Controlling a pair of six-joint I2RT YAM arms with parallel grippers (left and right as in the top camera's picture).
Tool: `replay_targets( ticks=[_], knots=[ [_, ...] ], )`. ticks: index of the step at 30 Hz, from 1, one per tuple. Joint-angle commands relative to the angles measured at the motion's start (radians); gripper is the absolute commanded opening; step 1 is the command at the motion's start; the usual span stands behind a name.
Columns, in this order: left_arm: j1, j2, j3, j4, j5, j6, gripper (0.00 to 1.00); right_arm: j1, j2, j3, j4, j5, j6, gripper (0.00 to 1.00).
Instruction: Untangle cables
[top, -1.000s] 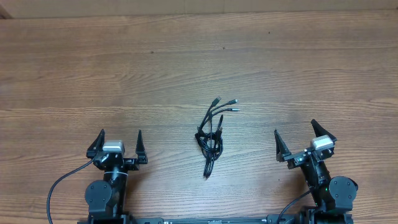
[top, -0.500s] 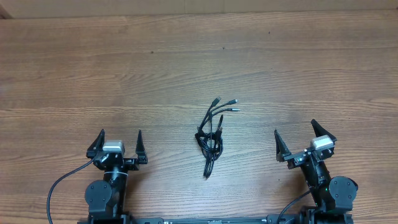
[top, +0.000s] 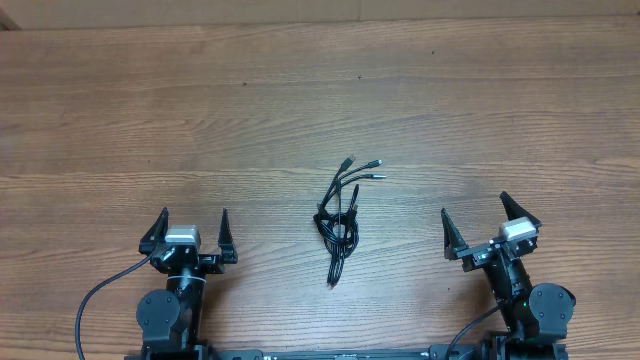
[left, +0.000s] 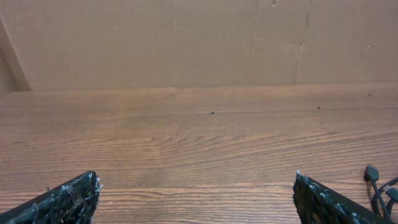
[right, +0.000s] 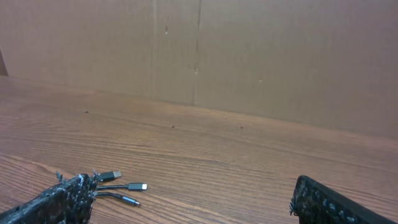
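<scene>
Cables are lying bunched mid-table, plugs fanning far-right. Left gripper and right gripper are sitting near side, both jaws spread wide, holding nothing.

A bunch of thin black cords lay on the brown wood-grain surface, about midway between its left and right edges and closer to the near edge, where the arms stood. The cords were knotted into a tight clump. Several silvery-tipped plugs fanned out toward the far right corner, and one strand trailed toward the near edge. The left pincer and the right pincer sat well apart from the bunch, one on each side, fingers spread wide.
</scene>
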Motion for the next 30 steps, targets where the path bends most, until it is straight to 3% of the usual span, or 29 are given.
replay_targets(
  ticks=[1,24,30],
  knots=[
    [0.005,-0.01,-0.004,-0.003,-0.01,0.019,1.0,0.005,-0.005,-0.011,0.006,-0.004,-0.008,1.0],
    [0.005,0.03,-0.003,-0.002,0.009,-0.06,1.0,0.005,-0.005,-0.011,0.006,-0.004,-0.008,1.0],
    [0.005,0.037,0.039,-0.077,0.01,-0.06,1.0,0.005,-0.005,-0.011,0.006,-0.004,-0.008,1.0]
  ],
)
